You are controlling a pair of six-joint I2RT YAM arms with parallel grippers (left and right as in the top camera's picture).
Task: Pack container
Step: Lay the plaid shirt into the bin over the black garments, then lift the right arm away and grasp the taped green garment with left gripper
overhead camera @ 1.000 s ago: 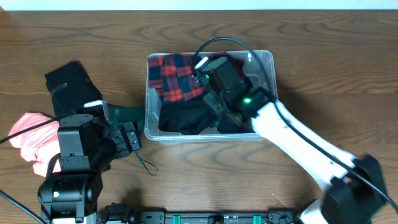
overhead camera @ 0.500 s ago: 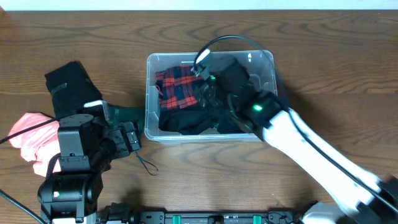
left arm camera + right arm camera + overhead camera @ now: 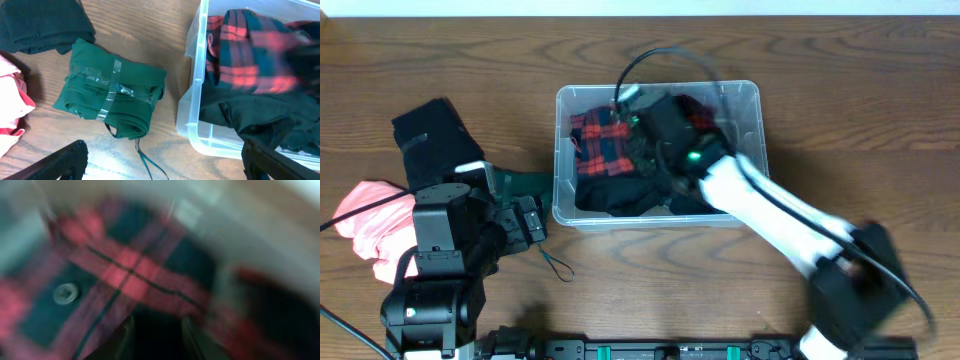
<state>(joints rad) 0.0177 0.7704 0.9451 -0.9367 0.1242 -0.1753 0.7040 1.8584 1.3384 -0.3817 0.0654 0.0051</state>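
The clear plastic container stands mid-table and holds a red-and-black plaid shirt over a black garment. My right gripper is down inside the container, on the plaid shirt. The right wrist view is blurred: the fingers stand a little apart over plaid cloth, with something dark between them. My left gripper is wide open and empty, well above the table beside the container's left wall. In front of it lies a taped, folded green cloth.
The green cloth lies just left of the container. A black cloth lies further left, and a pink cloth at the left edge. A thin green cord trails on the wood near the left gripper.
My right gripper has moved left inside the container, and the plaid shirt's left edge has moved away from the left wall. The left arm has not moved.
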